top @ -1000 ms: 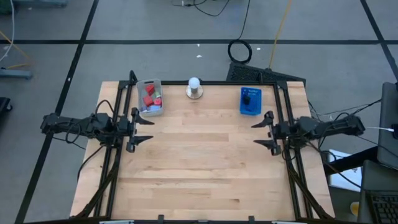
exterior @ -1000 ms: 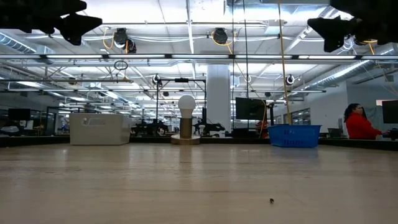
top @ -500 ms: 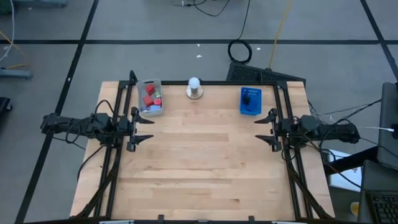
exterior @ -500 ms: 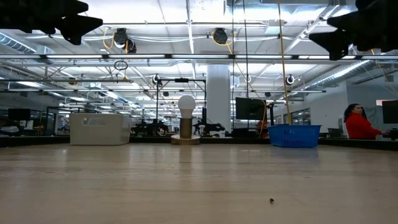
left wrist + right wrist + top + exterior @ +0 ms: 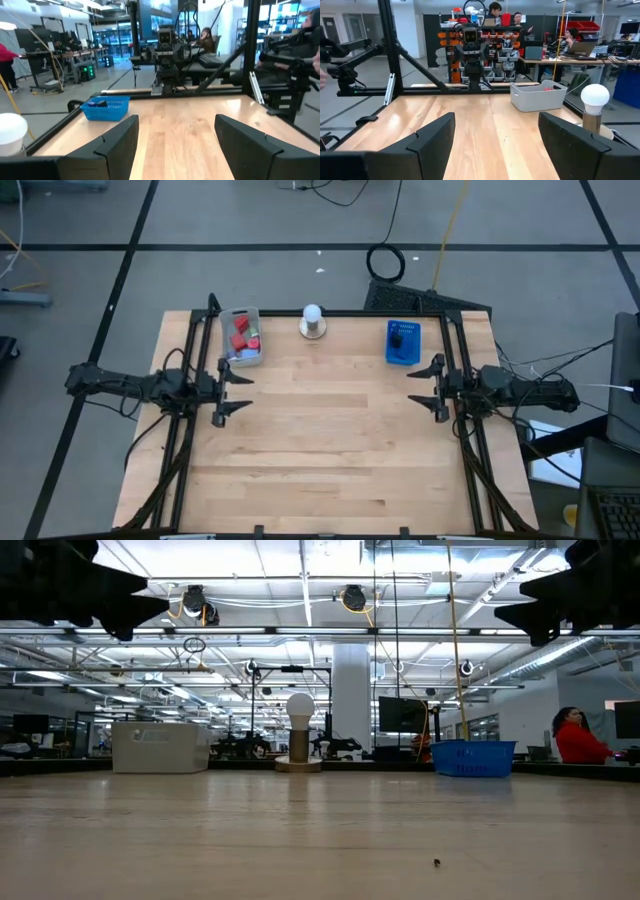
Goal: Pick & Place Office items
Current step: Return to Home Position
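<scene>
Left pincer [image 5: 236,393], right pincer [image 5: 415,388]: fingers apart, empty. Grey bin [image 5: 241,310] near the left holds red blocks [image 5: 240,330] (plus something pale blue); blue bin [image 5: 403,361] near the right holds a black item [image 5: 397,338].

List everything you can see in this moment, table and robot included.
Light wooden table: one, under both arms.
Grey rectangular plastic bin: one, far edge, left side.
Red blocks: at least two, inside the grey bin, something blue beside them.
White ball on a round grey base: one, far edge, middle.
Blue rectangular plastic bin: one, far edge, right side.
Black item: one, inside the blue bin.
Person in a red top: one, in the room behind.
Left gripper: dark, left edge, fingers open, empty.
Right gripper: dark, right edge, fingers open, empty.
</scene>
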